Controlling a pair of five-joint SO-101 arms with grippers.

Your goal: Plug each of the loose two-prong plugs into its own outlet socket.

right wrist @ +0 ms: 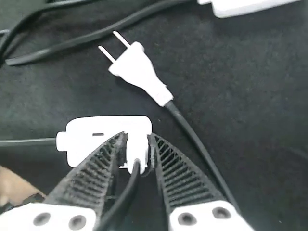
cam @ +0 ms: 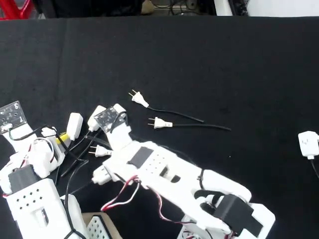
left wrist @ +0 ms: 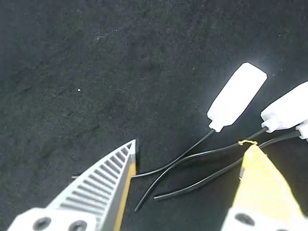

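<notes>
Three loose two-prong plugs lie on the black cloth (cam: pixel 224 64) in the high view. The first plug (cam: pixel 139 99) points its prongs toward 10 o'clock. The second plug (cam: pixel 160 123) lies at 5 o'clock of it, prongs toward 9 o'clock. The third plug (cam: pixel 102 150) lies at 8 o'clock of both, just beside the right arm, prongs toward 9 o'clock. A lone socket (cam: pixel 308 144) sits at the cloth's 3 o'clock edge, well apart. A long socket (cam: pixel 75 125) lies over toward 9 o'clock.

The right gripper (right wrist: pixel 136 139) is clamped on a held plug (right wrist: pixel 138 155), its black cord running back between the fingers. That plug's body touches a white socket block (right wrist: pixel 96 139); whether its prongs are seated cannot be told.

The left gripper (left wrist: pixel 192 144) has its fingers spread apart, gripping nothing, above black cords (left wrist: pixel 202 182) near the long socket.
</notes>
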